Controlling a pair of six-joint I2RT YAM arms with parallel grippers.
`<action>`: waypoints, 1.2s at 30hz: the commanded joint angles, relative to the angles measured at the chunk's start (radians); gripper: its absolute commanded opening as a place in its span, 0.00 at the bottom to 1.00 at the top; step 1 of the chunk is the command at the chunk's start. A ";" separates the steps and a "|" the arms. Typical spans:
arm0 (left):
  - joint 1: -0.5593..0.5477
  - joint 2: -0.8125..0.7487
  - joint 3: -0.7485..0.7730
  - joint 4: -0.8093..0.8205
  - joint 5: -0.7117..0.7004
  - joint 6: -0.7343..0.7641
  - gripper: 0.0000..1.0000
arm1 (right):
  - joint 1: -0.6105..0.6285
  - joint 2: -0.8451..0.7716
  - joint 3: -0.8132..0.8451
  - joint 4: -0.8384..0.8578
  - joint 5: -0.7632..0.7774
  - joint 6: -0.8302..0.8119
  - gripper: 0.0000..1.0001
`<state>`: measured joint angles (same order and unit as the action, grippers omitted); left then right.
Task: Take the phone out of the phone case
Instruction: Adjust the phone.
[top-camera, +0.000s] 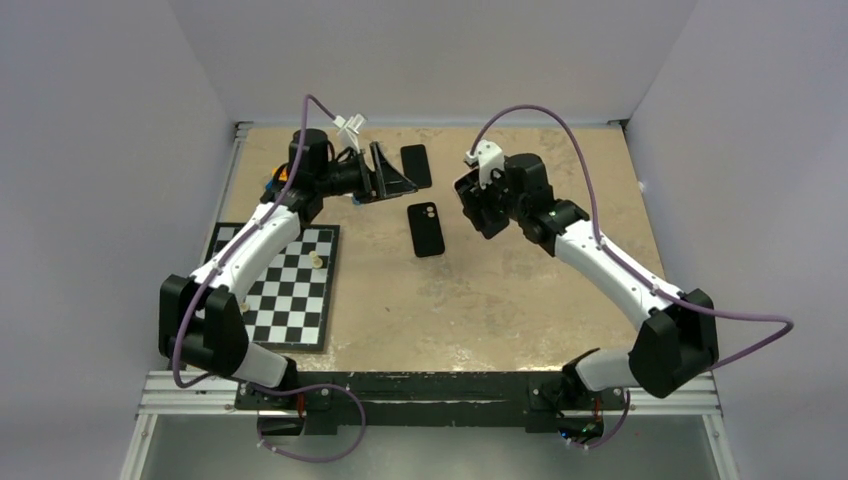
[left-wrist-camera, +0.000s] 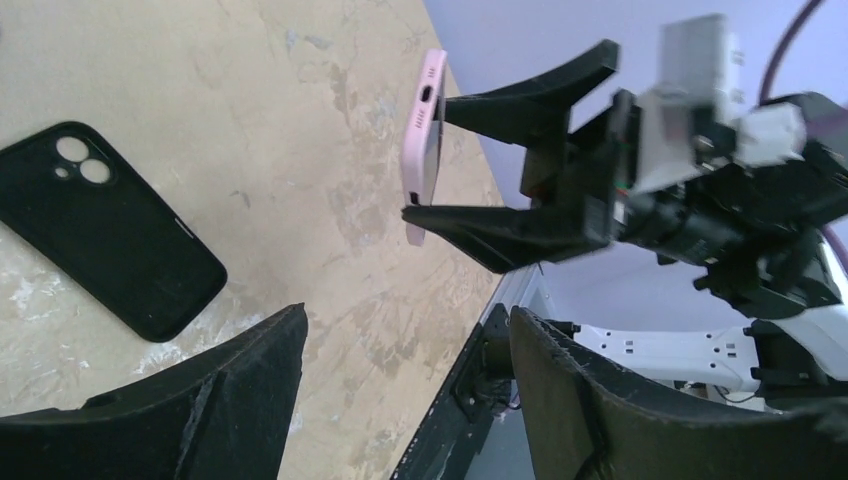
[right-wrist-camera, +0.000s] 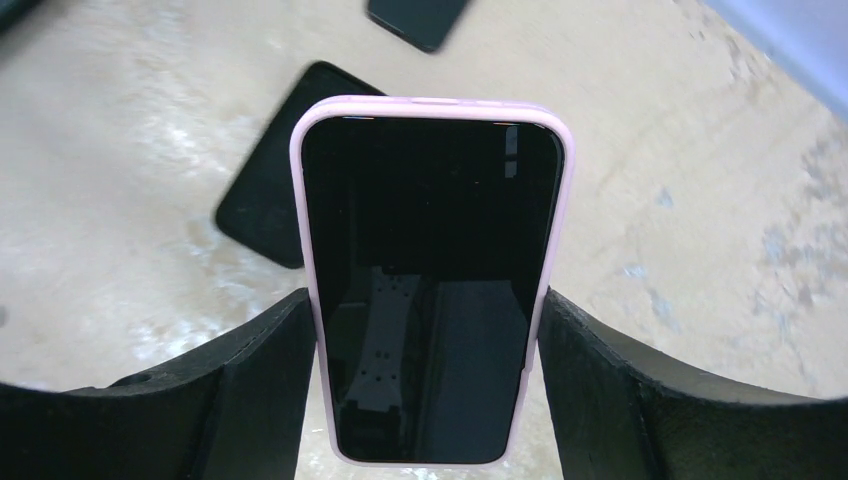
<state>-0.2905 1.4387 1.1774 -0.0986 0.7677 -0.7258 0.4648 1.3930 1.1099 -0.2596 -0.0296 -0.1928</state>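
Note:
A phone (right-wrist-camera: 430, 280) with a dark screen sits inside a pink phone case (right-wrist-camera: 300, 160). My right gripper (right-wrist-camera: 430, 310) is shut on the case's two long sides and holds it above the table. From the left wrist view the cased phone (left-wrist-camera: 425, 140) shows edge-on between the right gripper's black fingers (left-wrist-camera: 520, 225). My left gripper (left-wrist-camera: 405, 325) is open and empty, a short way off and facing the phone. In the top view the left gripper (top-camera: 395, 175) and the right gripper (top-camera: 475, 205) face each other over the far middle of the table.
A black case-like slab with camera holes (top-camera: 426, 229) lies flat between the grippers. A second black slab (top-camera: 416, 165) lies farther back. A chessboard (top-camera: 290, 285) with a small piece (top-camera: 316, 260) covers the left side under the left arm.

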 joint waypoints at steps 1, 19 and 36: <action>-0.027 0.055 -0.030 0.174 0.086 -0.090 0.75 | 0.054 -0.051 0.024 0.035 -0.058 -0.068 0.00; -0.106 0.167 -0.030 0.179 0.090 -0.083 0.73 | 0.247 -0.066 0.084 -0.006 -0.016 -0.061 0.00; -0.133 0.077 -0.042 0.183 0.078 -0.032 0.00 | 0.282 -0.077 0.062 -0.011 0.114 -0.044 0.26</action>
<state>-0.4286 1.6077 1.1465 0.0452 0.8520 -0.7742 0.7494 1.3636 1.1591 -0.3225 -0.0086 -0.2447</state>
